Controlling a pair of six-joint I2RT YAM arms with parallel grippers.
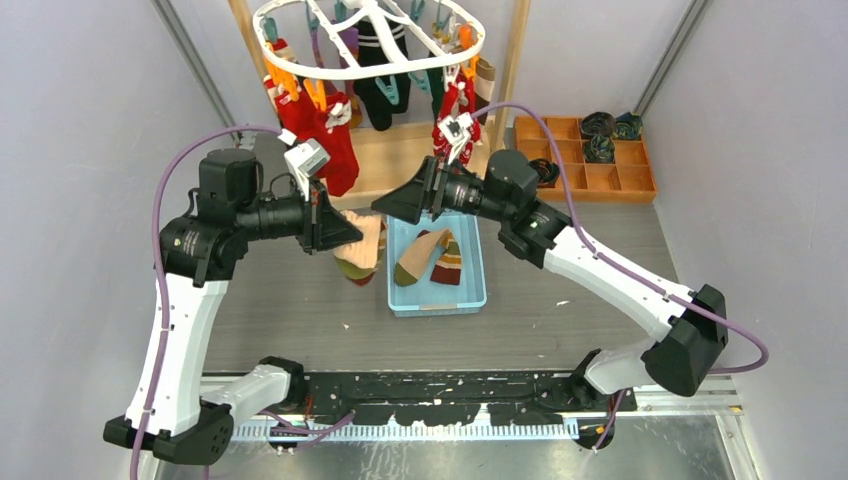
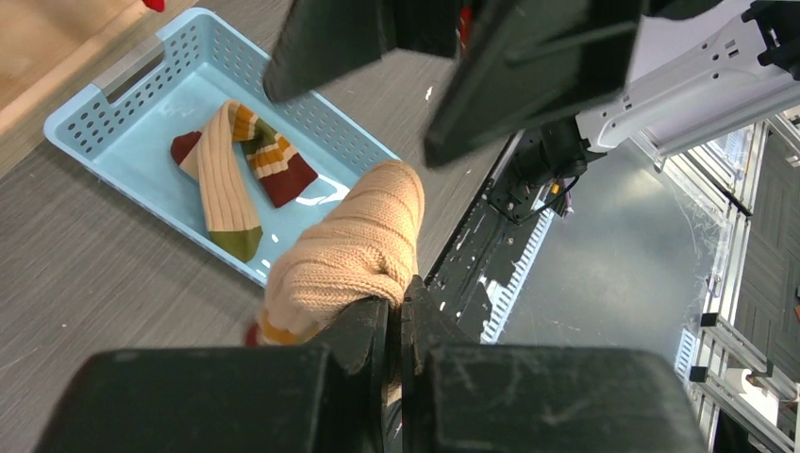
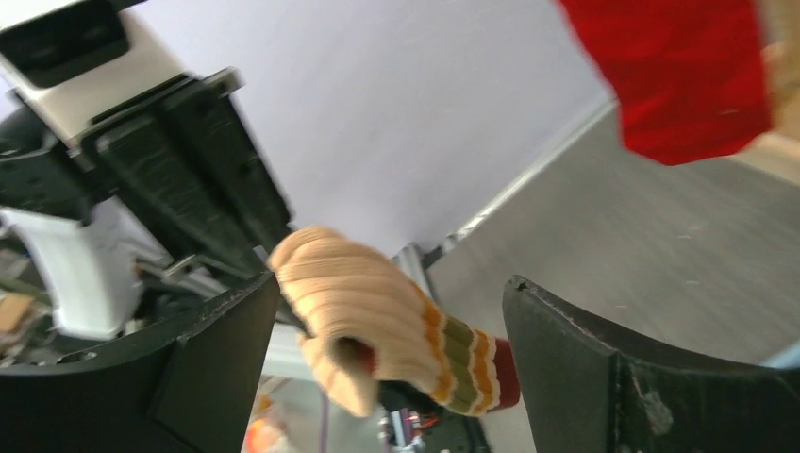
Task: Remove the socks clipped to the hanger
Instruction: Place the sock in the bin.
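Observation:
The white oval hanger (image 1: 370, 68) hangs at the back with orange and teal clips. Red patterned socks (image 1: 325, 125), a second red sock (image 1: 458, 100) and dark socks (image 1: 382, 95) hang from it. My left gripper (image 1: 350, 235) is shut on a beige knit sock (image 2: 354, 245) with striped end, held just left of the blue basket (image 1: 475, 290). My right gripper (image 1: 392, 205) is open and faces that sock, which shows between its fingers in the right wrist view (image 3: 377, 316). A beige striped sock lies in the basket (image 2: 94, 94).
A wooden base (image 1: 395, 160) and posts stand under the hanger. A wooden compartment tray (image 1: 590, 160) with rolled dark socks sits at the back right. Grey walls close in on both sides.

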